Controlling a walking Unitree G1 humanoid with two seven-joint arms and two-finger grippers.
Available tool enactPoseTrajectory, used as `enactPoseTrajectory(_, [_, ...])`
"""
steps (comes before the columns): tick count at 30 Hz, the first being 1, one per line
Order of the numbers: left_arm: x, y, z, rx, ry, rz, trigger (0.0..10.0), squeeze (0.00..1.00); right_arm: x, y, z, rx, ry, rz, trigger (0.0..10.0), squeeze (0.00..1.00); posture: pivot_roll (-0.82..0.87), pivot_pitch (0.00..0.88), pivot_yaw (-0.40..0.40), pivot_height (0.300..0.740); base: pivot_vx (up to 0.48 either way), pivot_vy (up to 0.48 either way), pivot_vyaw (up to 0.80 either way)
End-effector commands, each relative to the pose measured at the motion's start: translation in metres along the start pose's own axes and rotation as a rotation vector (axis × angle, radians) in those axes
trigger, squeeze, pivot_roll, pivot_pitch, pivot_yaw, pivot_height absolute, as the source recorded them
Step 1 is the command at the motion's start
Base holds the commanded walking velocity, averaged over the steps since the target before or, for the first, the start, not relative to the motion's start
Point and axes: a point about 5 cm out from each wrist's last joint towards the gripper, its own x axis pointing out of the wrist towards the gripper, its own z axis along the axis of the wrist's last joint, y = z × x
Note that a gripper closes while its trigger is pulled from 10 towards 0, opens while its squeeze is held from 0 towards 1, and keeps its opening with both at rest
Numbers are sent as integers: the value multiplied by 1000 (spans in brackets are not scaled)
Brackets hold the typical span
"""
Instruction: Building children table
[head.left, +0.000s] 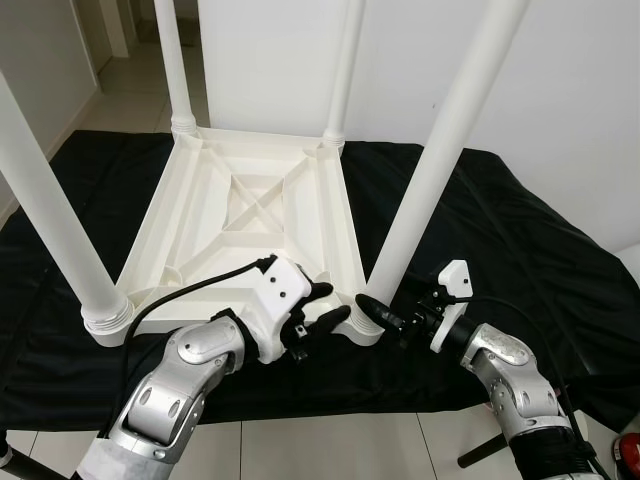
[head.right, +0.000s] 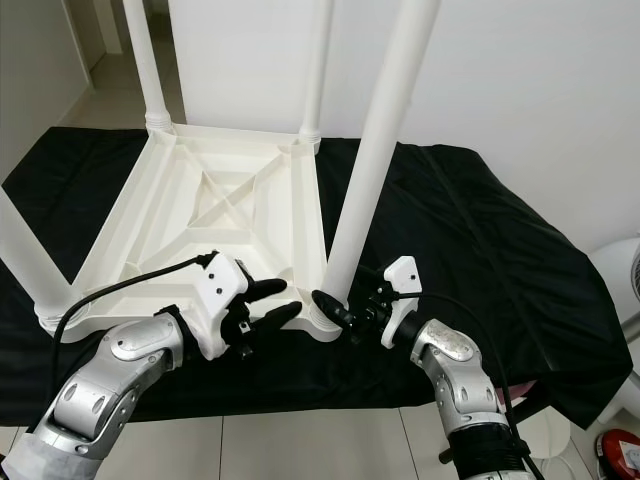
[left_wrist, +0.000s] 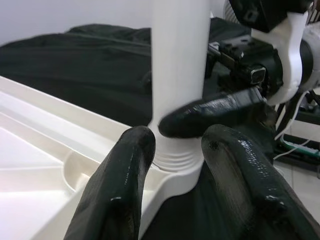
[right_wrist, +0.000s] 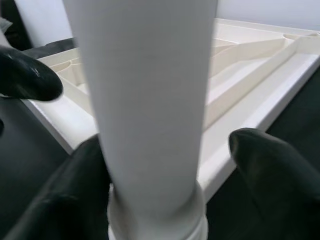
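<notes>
The leg (head.left: 425, 200) looks light, stiff and smooth, best gripped low by its base. It is straddled by the wide right hand (head.left: 372, 312); the left hand (head.left: 325, 305) is held wide beside it

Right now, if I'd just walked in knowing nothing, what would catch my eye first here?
A white children's table lies upside down on a black cloth, its four legs pointing up. At its near corner both silver arms meet: the right claw has its black fingers on either side of the base of the near right leg, and the left claw reaches open toward the same corner.
</notes>
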Motion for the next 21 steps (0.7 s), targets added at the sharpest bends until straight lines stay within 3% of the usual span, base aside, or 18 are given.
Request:
enactPoseTrajectory(1, [2, -6, -3, -27, 18, -19, 10000, 0, 0, -5, -2, -26, 30, 2, 4745, 0, -5, 0, -93, 740, 0, 0, 0])
enactPoseTrajectory(2, [1, -7, -4, -53, 29, -29, 10000, 0, 3, -6, -2, -34, 38, 18, 1608, 0, -1, 0, -95, 740, 0, 0, 0])
enactPoseTrajectory(4, [1, -7, -4, -53, 29, -29, 10000, 0, 3, -6, -2, -34, 38, 18, 1608, 0, -1, 0, -95, 740, 0, 0, 0])
enactPoseTrajectory(5, [0, -8, -5, -50, 36, -29, 10000, 0, 6, -6, -2, -40, 44, 28, 0, 0, 1, 0, -96, 740, 0, 0, 0])
enactPoseTrajectory(16, [0, -9, -4, -48, 55, -30, 10000, 0, -2, -11, -8, -42, 62, -14, 0, 0, -2, 0, -103, 740, 0, 0, 0])
enactPoseTrajectory(17, [1, -9, -3, -47, 50, -22, 10000, 0, -4, -9, -10, -36, 66, -47, 4588, 0, -2, 0, -103, 740, 0, 0, 0])
enactPoseTrajectory(19, [2, -8, -3, -46, 48, -16, 10000, 0, -5, -8, -11, -33, 68, -69, 4588, 0, -2, 0, -103, 740, 0, 0, 0])
enactPoseTrajectory(20, [3, -7, -2, -51, 45, -7, 10000, 0, -6, -6, -14, -24, 73, -111, 10000, 0, -10, 0, -100, 740, 0, 0, 0])
enactPoseTrajectory(21, [3, -7, -2, -51, 45, -7, 10000, 0, -6, -6, -14, -24, 73, -111, 10000, 0, -10, 0, -100, 740, 0, 0, 0])
